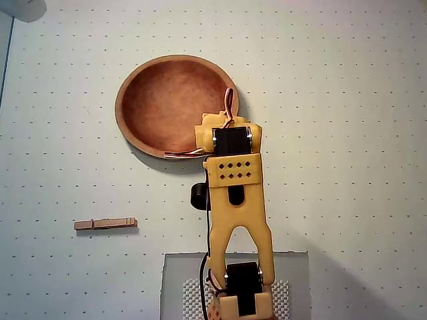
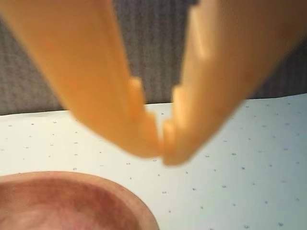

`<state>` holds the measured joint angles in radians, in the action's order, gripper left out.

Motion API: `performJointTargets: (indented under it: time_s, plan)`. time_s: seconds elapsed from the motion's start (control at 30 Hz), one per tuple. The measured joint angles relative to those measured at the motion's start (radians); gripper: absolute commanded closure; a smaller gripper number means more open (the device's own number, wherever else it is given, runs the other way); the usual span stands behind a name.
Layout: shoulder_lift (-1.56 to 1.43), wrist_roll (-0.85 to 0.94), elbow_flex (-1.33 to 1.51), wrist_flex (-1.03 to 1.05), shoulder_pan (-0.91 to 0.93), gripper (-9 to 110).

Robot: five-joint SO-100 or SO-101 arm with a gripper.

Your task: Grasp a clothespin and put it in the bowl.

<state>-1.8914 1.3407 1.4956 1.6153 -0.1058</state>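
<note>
pale dotted table surface (image 1: 347,100), grey mat (image 1: 293,273) at near edge, dark ribbed wall (image 2: 153,43) behind, soft shadows

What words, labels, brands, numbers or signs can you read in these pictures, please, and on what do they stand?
None: no text shows on the clothespin, the bowl, the gripper, the arm or the dotted table.
</note>
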Motion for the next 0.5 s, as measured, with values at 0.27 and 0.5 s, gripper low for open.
performJointTargets:
  time_s: [0.27,0.5]
  plan:
    - [0.160,0.132,-0.011,0.146,-0.229,104]
    - [0.264,0.158,-0.012,0.146,-0.460,104]
